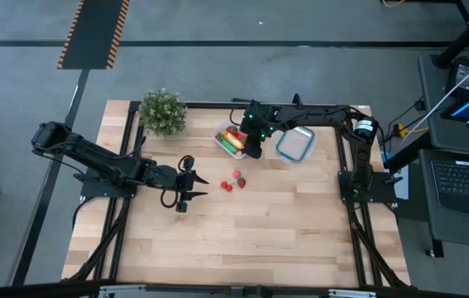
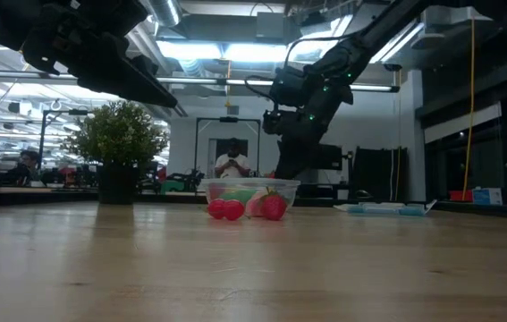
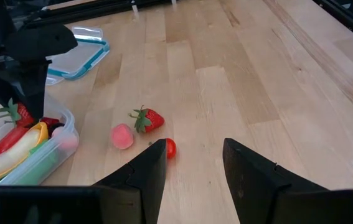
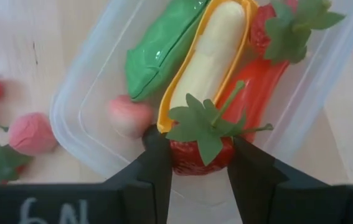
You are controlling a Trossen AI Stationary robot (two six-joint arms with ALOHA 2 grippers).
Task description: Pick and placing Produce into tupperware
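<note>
Right end effector (image 4: 198, 163) clamps a strawberry (image 4: 201, 140) above the tupperware (image 4: 80, 124) (ready to drop), while the left end effector (image 3: 193, 163) hovers open, empty.

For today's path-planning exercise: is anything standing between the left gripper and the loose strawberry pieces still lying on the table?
Nothing visible does. The left gripper hangs open above bare wood, and the strawberry, the pink piece and the small red piece lie just ahead of its fingers. The tupperware sits off to one side, with the right gripper over it.
</note>
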